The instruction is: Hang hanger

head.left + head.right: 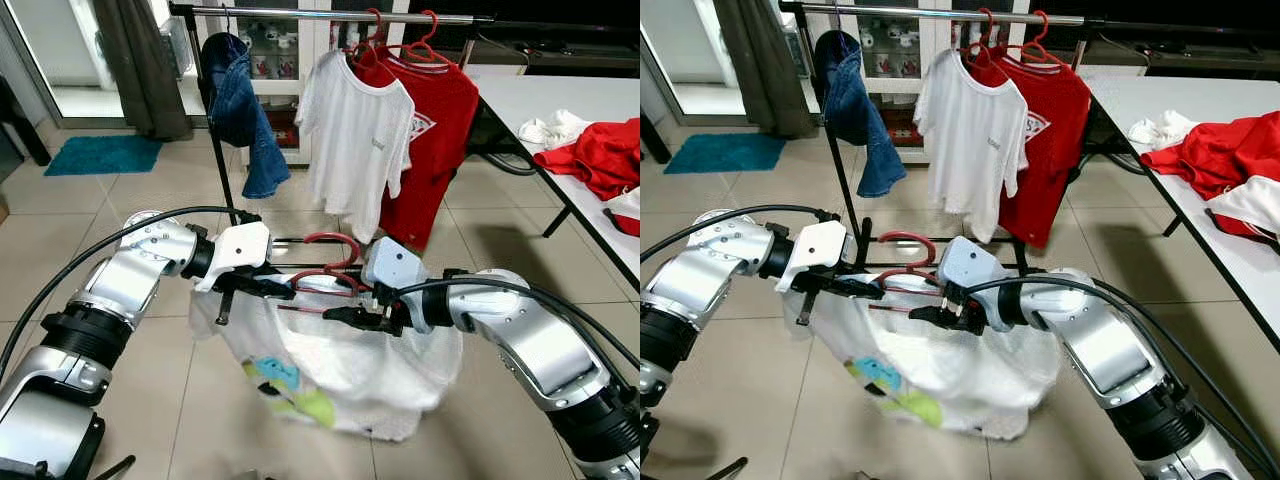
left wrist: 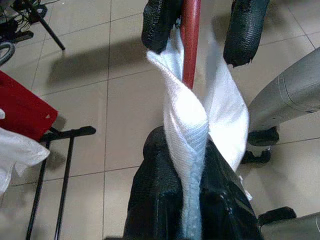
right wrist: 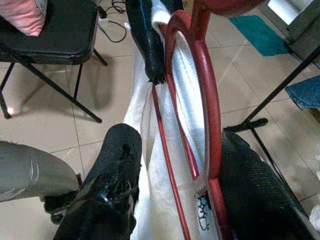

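Red plastic hanger (image 1: 330,262) w/ white printed T-shirt (image 1: 330,375): left gripper (image 1: 268,286) fingers clenched on the shirt, right gripper (image 1: 345,316) fingers open around the hanger. Held low before black metal clothes rack (image 1: 330,14).

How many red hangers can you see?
3. Two hang on the rail: one holds the white shirt, one the red shirt. The third is between the robot's claws. Others may be hidden.

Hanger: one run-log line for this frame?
stage: carrying | left end effector: shut on white shirt | right end effector: open around red hanger | rack rail: not reached
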{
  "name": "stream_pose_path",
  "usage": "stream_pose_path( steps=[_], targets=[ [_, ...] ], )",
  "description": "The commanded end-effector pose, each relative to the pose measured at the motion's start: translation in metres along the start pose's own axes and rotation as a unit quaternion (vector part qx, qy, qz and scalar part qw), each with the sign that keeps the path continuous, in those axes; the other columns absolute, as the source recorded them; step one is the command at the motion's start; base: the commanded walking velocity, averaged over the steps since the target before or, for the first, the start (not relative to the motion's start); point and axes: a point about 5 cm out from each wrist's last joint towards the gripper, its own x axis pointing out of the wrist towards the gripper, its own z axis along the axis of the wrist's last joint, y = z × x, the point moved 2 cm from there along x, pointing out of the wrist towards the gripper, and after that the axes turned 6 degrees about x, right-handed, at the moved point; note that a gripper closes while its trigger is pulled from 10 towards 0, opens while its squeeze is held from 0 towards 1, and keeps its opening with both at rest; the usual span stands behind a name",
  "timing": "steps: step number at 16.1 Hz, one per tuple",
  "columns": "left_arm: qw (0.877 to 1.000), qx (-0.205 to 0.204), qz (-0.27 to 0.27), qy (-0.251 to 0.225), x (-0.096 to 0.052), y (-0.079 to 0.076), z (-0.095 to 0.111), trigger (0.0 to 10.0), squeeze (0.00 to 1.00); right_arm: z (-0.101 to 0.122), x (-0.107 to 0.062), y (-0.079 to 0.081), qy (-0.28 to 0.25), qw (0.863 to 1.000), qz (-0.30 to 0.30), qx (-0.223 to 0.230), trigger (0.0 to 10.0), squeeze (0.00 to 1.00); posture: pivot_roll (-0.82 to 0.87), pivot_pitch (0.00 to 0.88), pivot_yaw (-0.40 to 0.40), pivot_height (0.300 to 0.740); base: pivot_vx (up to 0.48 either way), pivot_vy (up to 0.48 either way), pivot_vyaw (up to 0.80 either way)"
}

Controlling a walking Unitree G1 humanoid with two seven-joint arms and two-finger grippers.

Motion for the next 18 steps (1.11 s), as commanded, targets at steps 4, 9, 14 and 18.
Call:
stream_pose_path(
  steps=[4, 9, 14, 18],
  targets=[
    [1.0, 0.0, 0.027, 0.008, -0.009, 0.008, -0.001, 0.0, 0.0, 0.002, -0.001, 0.002, 0.0, 1.0, 0.012, -0.004, 0.0, 0.0, -0.12, 0.0, 0.001, 0.74, 0.0, 0.0, 0.0],
    [0.999, -0.001, 0.044, 0.019, -0.011, 0.012, -0.004, 0.0, 0.0, 0.003, -0.002, 0.001, -0.005, 1.0, 0.017, 0.009, 0.0, 0.0, -0.12, 0.0, 0.001, 0.74, 0.0, 0.0, 0.0],
    [0.998, 0.0, 0.058, 0.018, -0.012, 0.016, -0.003, 0.0, 0.0, 0.003, 0.0, 0.005, -0.01, 1.0, 0.025, 0.015, 0.0, 0.0, -0.12, 0.0, 0.001, 0.74, 0.0, 0.0, 0.0],
    [0.997, -0.009, 0.079, -0.001, -0.011, 0.019, 0.002, 0.0, 0.0, 0.002, -0.002, 0.005, -0.013, 0.999, 0.022, 0.021, 0.0, 0.0, -0.12, 0.0, 0.001, 0.74, 0.0, 0.0, 0.0]
  ],
)
